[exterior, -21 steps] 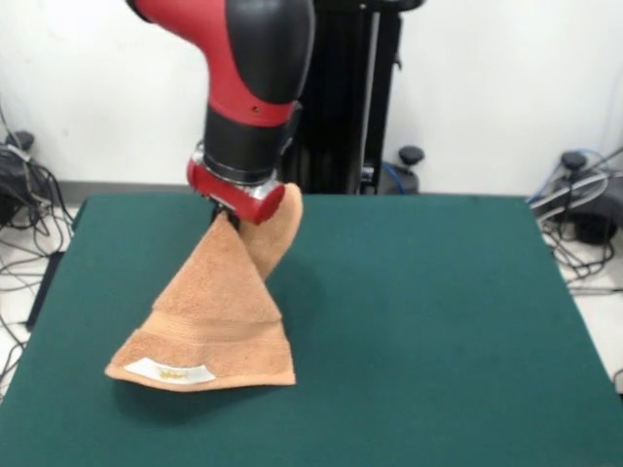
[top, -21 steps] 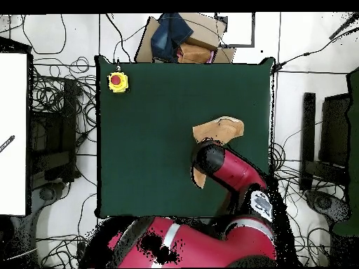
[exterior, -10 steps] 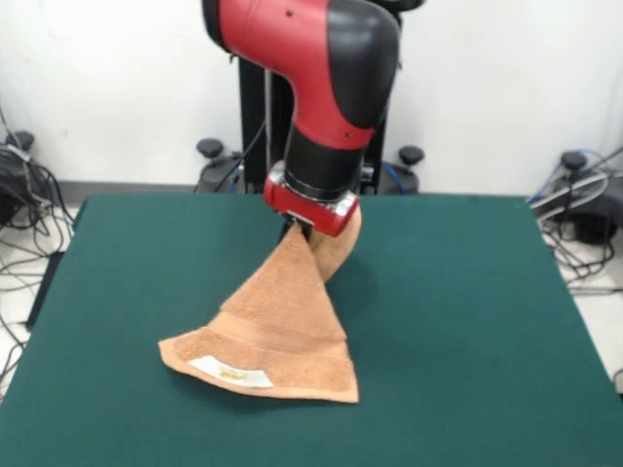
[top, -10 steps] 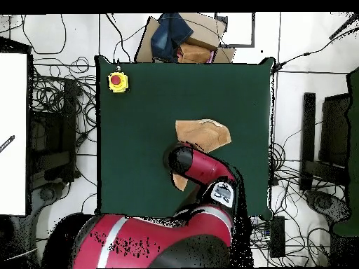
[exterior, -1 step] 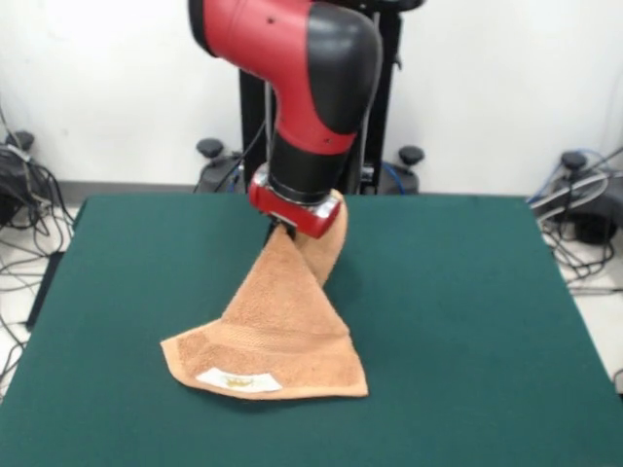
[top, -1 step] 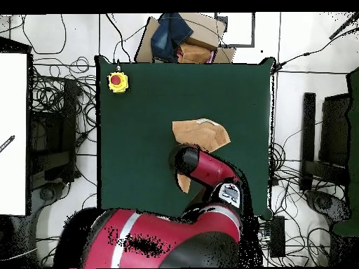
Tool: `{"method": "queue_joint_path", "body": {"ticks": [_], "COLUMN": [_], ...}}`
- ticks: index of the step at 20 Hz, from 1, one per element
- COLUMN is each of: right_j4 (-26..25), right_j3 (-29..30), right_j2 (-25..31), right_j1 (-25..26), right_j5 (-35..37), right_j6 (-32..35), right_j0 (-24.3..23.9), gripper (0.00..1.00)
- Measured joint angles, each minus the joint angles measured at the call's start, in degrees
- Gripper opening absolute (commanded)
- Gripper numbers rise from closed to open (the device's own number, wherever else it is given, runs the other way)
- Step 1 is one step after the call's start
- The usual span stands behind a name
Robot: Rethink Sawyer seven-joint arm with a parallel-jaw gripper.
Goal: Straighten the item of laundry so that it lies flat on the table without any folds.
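Note:
The item of laundry, a tan-orange towel (exterior, -1 step: 282, 331), hangs in a cone from my gripper (exterior, -1 step: 282, 230), which is shut on its top corner. Its lower border band trails on the green table (exterior, -1 step: 467, 321), with the white label (exterior, -1 step: 238, 380) facing the front. A second fold of the towel hangs behind the gripper. In the overhead view the towel (top, -1 step: 202, 133) shows as a crumpled patch on the table (top, -1 step: 140, 140) right of centre, and the red arm (top, -1 step: 203, 164) covers the gripper.
A yellow box with a red button (top, -1 step: 117, 81) sits at the table's top-left corner in the overhead view. A cardboard box with clothes (top, -1 step: 184, 42) lies beyond the top edge. Cables ring the table.
The arm swung right in the front view, dragging the towel's lower edge across the table, then eased back a little to the left. The towel stays gripped.

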Motion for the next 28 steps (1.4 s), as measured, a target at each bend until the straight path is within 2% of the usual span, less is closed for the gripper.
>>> {"method": "queue_joint_path", "body": {"ticks": [7, 28], "right_j4": [-0.01, -0.01], "right_j3": [0.01, 0.02], "right_j2": [0.05, 0.05], "right_j1": [-0.10, -0.13], "right_j5": [0.00, 0.00], "right_j6": [0.00, 0.00], "right_j0": [-2.86, -2.78], "gripper": [0.00, 0.00]}}
